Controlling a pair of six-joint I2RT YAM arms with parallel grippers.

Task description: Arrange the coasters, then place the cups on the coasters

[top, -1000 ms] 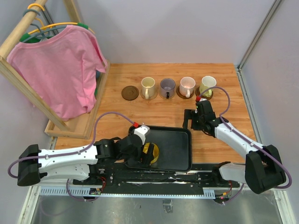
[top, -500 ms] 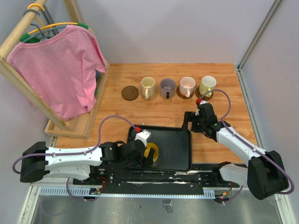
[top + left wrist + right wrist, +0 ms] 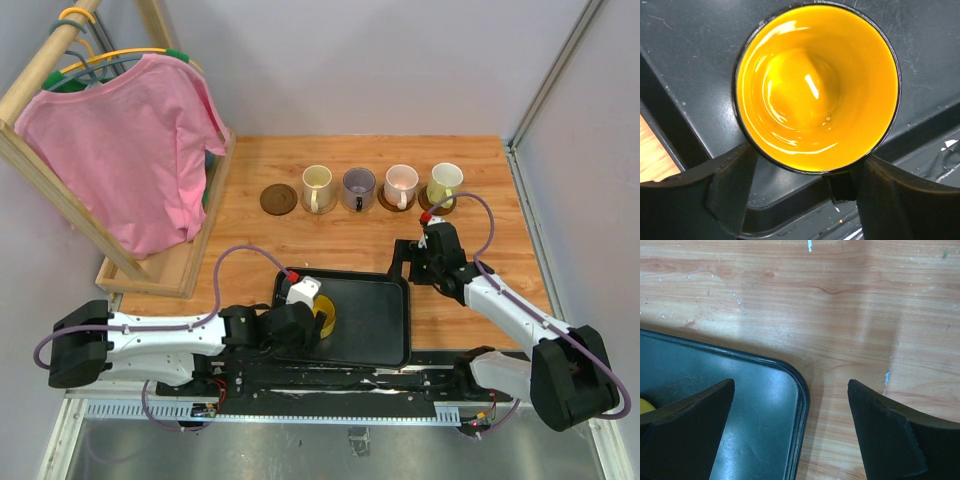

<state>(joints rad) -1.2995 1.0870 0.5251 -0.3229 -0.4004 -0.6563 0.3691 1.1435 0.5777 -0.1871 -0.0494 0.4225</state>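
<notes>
- In the top view the left gripper (image 3: 801, 172) is hiding only part of the yellow mug (image 3: 817, 85), and much of the rim is showing
- Its fingers are standing wide and flanking the mug's near wall; I cannot tell whether they are pressing
- The mug is sitting upright between them on the black tray (image 3: 690, 60)
- The right gripper (image 3: 790, 387) is hanging open, holding nothing, with the tray's corner lying below the gap and the table (image 3: 840, 300) beyond
- Beyond its fingertips the cream mug (image 3: 317, 186), grey-purple mug (image 3: 358, 187), pink mug (image 3: 401, 183) and yellow-green mug (image 3: 444, 183) are standing in a row, largely covering their coasters
- A dark coaster (image 3: 279, 199) is lying bare beside the cream mug
</notes>
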